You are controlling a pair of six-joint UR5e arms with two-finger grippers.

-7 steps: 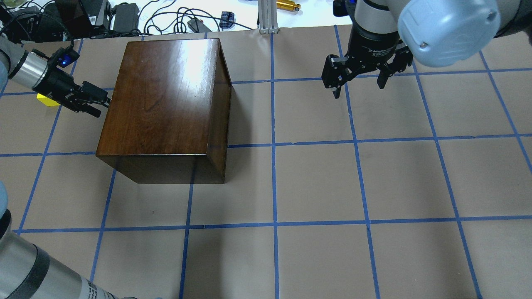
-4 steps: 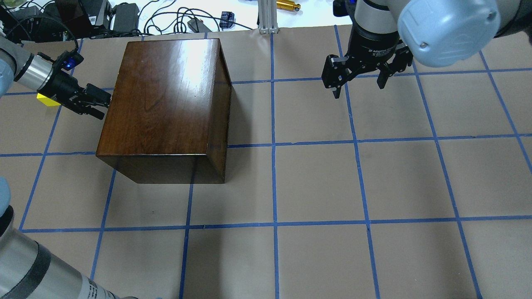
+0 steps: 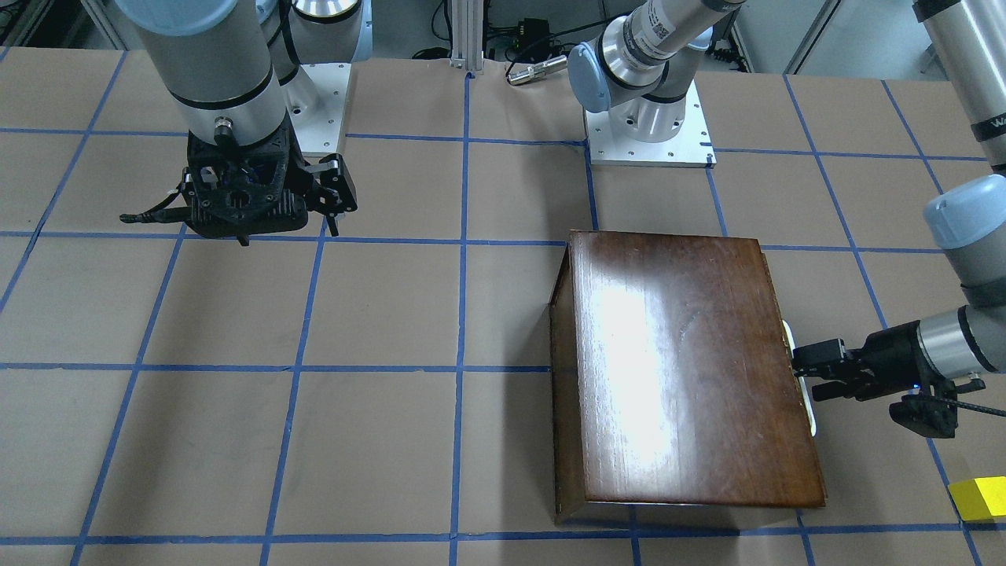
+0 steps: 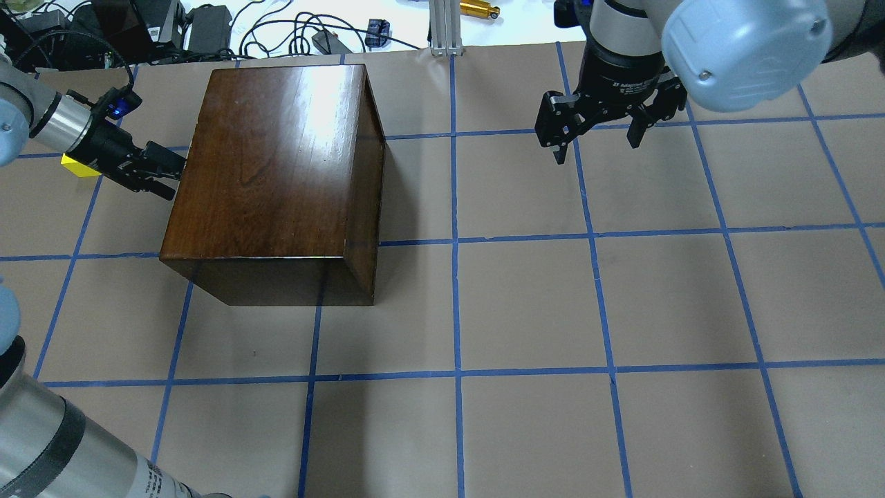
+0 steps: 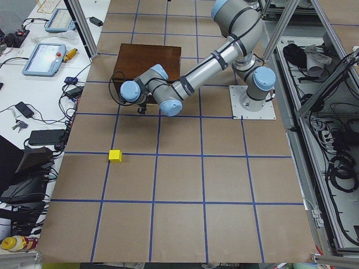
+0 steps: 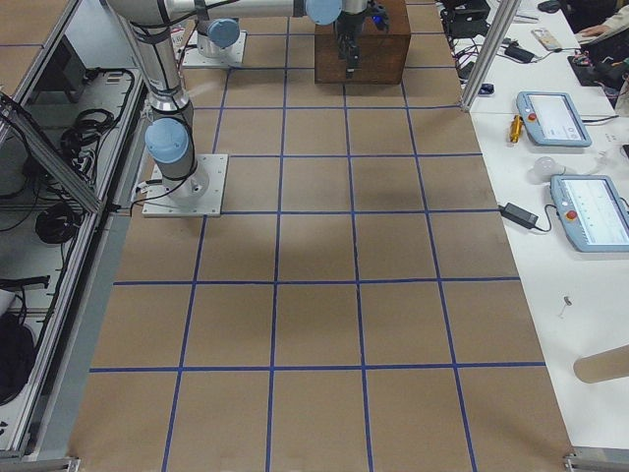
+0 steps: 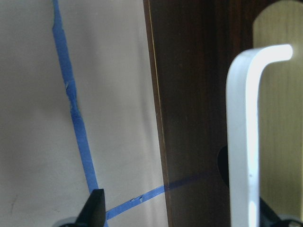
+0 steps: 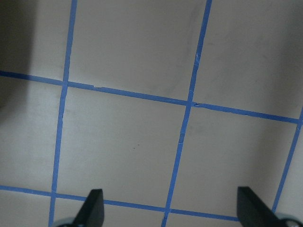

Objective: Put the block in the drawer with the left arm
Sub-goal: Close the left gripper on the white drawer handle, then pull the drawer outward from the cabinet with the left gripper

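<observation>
The dark-brown wooden box [image 4: 276,159] stands on the table with its drawer shut. The left wrist view shows the drawer's dark front panel [image 7: 189,118] and its pale metal pull [image 7: 244,142] close up. My left gripper [image 4: 176,178] is open at the box's drawer side, and the pull [image 3: 810,417] lies between its fingers. The small yellow block [image 3: 978,498] sits on the table beyond the left wrist, partly hidden behind it in the overhead view [image 4: 75,166]. My right gripper [image 4: 598,145] is open and empty, held above the table far from the box.
The table is brown paper with a grid of blue tape [image 4: 455,242]. Cables, power bricks and a metal post [image 4: 446,28] lie past the far edge. Both arm bases [image 3: 648,141] are bolted at the robot's side.
My left gripper has edged slightly closer to the box's drawer side and its wrist has swung a little. The right arm, box and block have not moved.
</observation>
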